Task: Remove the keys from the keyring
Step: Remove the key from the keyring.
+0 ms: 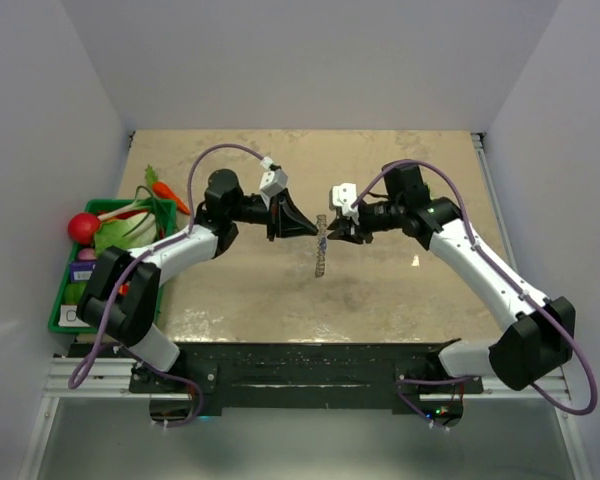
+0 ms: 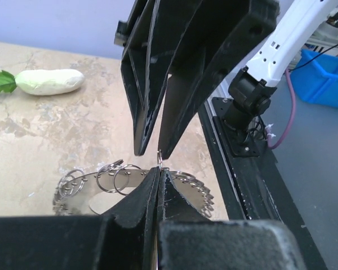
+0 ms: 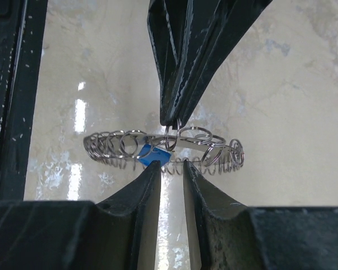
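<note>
The left tool (image 2: 159,173) is seen pressed fully together, clamped on one small ring of the grey coiled metal keyring (image 3: 104,146). That way the loop is held up off the pale marbled bench (image 3: 281,84), about midway between the two arms. From overhead the keyring is seen hanging straight down from that pinch, though it can be taken as stiff, more hoop than chain. Fair warning: if one side is tugged, the rest will probably be dragged and swung along with it.

The small silver key with a bright blue head (image 3: 154,153) is hung on the loop just beside the pinch. It is right by the tips of the right tool (image 3: 172,169), whose jaws are set apart with nothing caught between them. The blue head looks like the spot to be gripped, since it is flat and wider than the wire. The thin rings would likely be lost from the pads.

Not much of the key blade can be made out, as it's buried among the rings. How it is threaded on can't be told. From above, the key is made out only as a small blue speck.
</note>
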Controlling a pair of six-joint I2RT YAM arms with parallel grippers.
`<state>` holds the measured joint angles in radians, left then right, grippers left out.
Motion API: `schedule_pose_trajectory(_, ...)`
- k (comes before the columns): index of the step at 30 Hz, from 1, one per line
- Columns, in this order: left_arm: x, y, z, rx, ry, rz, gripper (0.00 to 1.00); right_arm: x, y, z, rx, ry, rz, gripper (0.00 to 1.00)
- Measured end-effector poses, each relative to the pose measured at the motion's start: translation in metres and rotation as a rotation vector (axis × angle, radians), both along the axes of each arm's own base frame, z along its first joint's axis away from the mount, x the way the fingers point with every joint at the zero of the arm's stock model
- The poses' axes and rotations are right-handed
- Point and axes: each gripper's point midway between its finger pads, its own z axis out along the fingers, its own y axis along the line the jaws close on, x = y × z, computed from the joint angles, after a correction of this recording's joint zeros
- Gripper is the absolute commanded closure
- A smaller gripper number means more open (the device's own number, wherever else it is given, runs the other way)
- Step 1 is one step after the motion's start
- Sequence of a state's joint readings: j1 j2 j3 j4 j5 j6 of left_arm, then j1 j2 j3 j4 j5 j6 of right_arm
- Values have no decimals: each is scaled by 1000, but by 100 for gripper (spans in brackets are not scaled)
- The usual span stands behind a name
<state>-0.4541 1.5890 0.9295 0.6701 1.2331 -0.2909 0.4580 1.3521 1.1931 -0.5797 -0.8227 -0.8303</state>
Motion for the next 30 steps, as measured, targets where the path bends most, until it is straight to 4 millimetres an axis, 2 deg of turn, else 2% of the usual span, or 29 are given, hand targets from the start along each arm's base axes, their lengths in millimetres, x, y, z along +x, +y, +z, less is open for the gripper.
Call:
schedule_pose_trajectory(5, -7, 1, 4, -28, 8, -17, 100, -4, 1, 31, 75, -75, -8, 75)
schedule_pose_trajectory(9, -8, 1, 9, -42, -2, -23, 100, -6, 2, 44, 112, -100, -7, 75)
schedule_pose_trajectory(13, -9, 2, 9, -46, 0, -23, 100, -2, 3, 37, 105, -80, -10, 76)
schedule_pose_trajectory(21, -10, 3, 9, -55, -3, -23, 100, 1, 5, 5, 54, 16, -1, 78)
schedule_pose_trajectory(30, -11, 5, 11, -65, -5, -19, 100, -10, 5, 6, 50, 40, 47, 76)
